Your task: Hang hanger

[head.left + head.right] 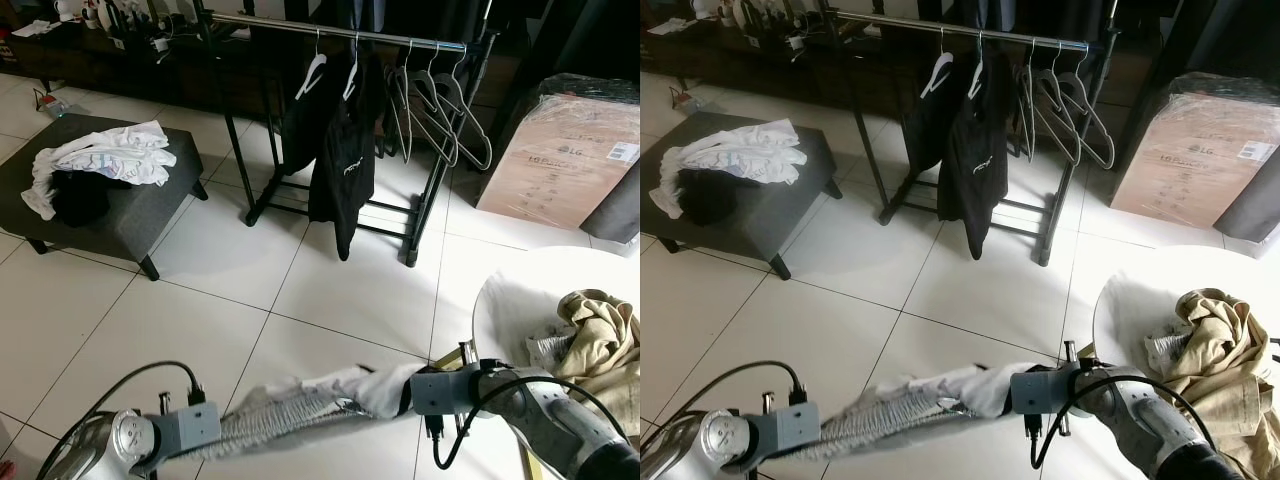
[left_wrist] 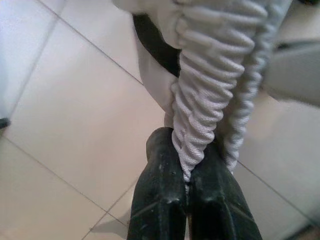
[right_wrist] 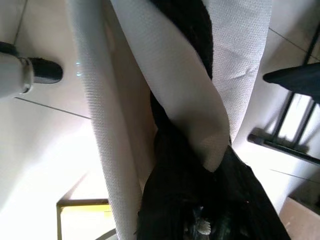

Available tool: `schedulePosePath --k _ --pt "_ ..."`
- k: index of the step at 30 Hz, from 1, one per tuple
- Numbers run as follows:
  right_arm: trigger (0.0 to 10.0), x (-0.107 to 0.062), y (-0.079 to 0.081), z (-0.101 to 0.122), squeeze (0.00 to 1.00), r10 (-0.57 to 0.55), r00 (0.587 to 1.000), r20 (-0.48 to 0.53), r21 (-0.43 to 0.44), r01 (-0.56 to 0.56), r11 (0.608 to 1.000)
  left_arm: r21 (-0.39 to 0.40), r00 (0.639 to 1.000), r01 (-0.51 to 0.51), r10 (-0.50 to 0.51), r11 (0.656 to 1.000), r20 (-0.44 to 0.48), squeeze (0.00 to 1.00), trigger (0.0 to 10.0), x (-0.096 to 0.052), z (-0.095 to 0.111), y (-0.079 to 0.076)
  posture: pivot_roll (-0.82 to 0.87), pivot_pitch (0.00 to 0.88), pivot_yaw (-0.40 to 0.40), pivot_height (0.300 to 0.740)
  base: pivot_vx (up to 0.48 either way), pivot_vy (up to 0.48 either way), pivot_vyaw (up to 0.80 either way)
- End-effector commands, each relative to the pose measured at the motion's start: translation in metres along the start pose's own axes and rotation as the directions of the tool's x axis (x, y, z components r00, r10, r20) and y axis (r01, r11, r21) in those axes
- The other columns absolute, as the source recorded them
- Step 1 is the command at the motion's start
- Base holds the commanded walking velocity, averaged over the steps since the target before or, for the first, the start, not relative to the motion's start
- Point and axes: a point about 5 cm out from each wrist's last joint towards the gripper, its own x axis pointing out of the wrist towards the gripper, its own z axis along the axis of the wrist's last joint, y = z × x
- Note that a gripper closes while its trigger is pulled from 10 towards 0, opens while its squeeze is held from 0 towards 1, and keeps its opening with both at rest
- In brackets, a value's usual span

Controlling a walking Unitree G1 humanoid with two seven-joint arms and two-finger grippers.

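Two silver metal arms, left arm (image 1: 120,440) and right arm (image 1: 540,405), each with a rounded shiny joint and a boxy grey wrist block. A thin black cable (image 1: 130,385) loops over each arm. Each ends in two long, glossy black fingers (image 2: 160,200).

White tiled floor (image 1: 330,300) — bearing ottoman (image 1: 140,215), clothes rack (image 1: 420,215), cardboard box (image 1: 565,160).

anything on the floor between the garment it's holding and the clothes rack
Nothing visible does. The white garment is stretched between the left end effector and the right end effector, and only bare tile lies ahead up to the clothes rack. The grey ottoman sits off to the left, the cardboard box to the right.
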Motion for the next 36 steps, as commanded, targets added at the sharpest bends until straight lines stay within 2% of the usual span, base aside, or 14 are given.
schedulePosePath --k 1,2,3,4,6,7,8,10,11,12,21,29,33,36 --pt "0.0 -0.002 0.010 -0.018 0.00 0.056 0.996 -0.072 0.027 -0.055 0.998 -0.097 0.997 -0.020 0.014 0.995 -0.070 0.00 0.0 0.000 -0.021 -0.003 -0.07 0.221 -0.004 0.740 0.000 0.000 0.00" --pt "0.0 -0.001 0.016 -0.017 0.00 0.088 0.994 -0.067 0.025 -0.087 0.996 -0.199 0.997 0.016 0.001 0.980 0.083 0.00 0.0 0.000 0.000 -0.003 -0.07 0.221 -0.004 0.740 0.000 0.000 0.00" --pt "0.0 -0.001 0.016 -0.017 0.00 0.088 0.994 -0.067 0.025 -0.087 0.996 -0.199 0.997 0.016 0.001 0.980 0.083 0.00 0.0 0.000 0.000 -0.003 -0.07 0.221 -0.004 0.740 0.000 0.000 0.00" --pt "0.0 0.001 0.026 -0.013 0.00 0.142 0.989 -0.033 0.061 -0.140 0.988 -0.277 0.952 0.153 -0.066 0.949 0.298 0.00 10.0 -0.006 0.027 -0.007 -0.07 0.221 -0.005 0.740 0.000 0.000 0.00" --pt "0.0 0.001 0.031 -0.008 0.00 0.176 0.984 0.008 0.088 -0.176 0.980 -0.242 0.932 0.228 -0.140 0.943 0.334 0.00 10.0 -0.010 0.032 -0.013 -0.07 0.220 -0.003 0.740 0.000 0.000 0.00" --pt "0.0 0.002 0.033 -0.006 0.00 0.188 0.982 0.025 0.102 -0.190 0.976 -0.206 0.931 0.243 -0.167 0.948 0.326 0.00 10.0 -0.011 0.031 -0.016 -0.07 0.220 -0.003 0.740 0.000 0.000 0.00" --pt "0.0 0.000 0.037 0.002 0.00 0.232 0.969 0.085 0.131 -0.241 0.962 -0.099 0.936 0.254 -0.218 0.962 0.276 0.00 10.0 -0.011 0.026 -0.022 -0.07 0.219 -0.002 0.740 0.000 0.000 0.00" --pt "0.0 -0.001 0.038 0.007 0.00 0.243 0.963 0.116 0.148 -0.258 0.955 -0.073 0.940 0.253 -0.227 0.965 0.254 0.00 10.0 -0.011 0.023 -0.023 -0.07 0.219 -0.001 0.740 0.000 0.000 0.00" --pt "0.0 -0.002 0.039 0.013 0.00 0.266 0.951 0.160 0.159 -0.290 0.944 -0.063 0.942 0.264 -0.243 0.963 0.230 0.25 10.0 -0.010 0.017 -0.025 -0.07 0.219 -0.001 0.740 0.000 0.000 0.00" --pt "0.0 -0.003 0.039 0.015 0.00 0.272 0.946 0.174 0.165 -0.300 0.940 -0.069 0.939 0.271 -0.248 0.960 0.238 1.00 10.0 -0.010 0.016 -0.025 -0.07 0.219 -0.001 0.740 0.000 0.000 0.00" --pt "0.0 -0.007 0.039 0.020 0.00 0.302 0.926 0.227 0.207 -0.350 0.914 -0.078 0.927 0.293 -0.263 0.953 0.267 1.00 10.0 -0.019 0.015 -0.023 -0.07 0.220 -0.003 0.740 0.000 0.000 0.00" --pt "0.0 -0.003 0.047 0.018 0.00 0.338 0.913 0.227 0.232 -0.388 0.892 -0.245 0.870 0.275 -0.132 0.930 0.475 1.00 10.0 -0.046 0.027 0.003 -0.06 0.207 0.001 0.740 0.000 0.000 0.00" --pt "0.0 -0.002 0.051 0.020 0.00 0.352 0.908 0.228 0.234 -0.402 0.885 -0.293 0.838 0.264 -0.068 0.919 0.541 1.00 10.0 -0.063 0.029 0.019 -0.05 0.199 0.005 0.740 0.000 0.000 0.00" --pt "0.0 -0.001 0.051 0.021 0.00 0.359 0.904 0.231 0.234 -0.410 0.882 -0.296 0.835 0.261 -0.062 0.919 0.547 1.00 10.0 -0.065 0.029 0.021 -0.05 0.198 0.006 0.740 0.000 0.000 0.00"
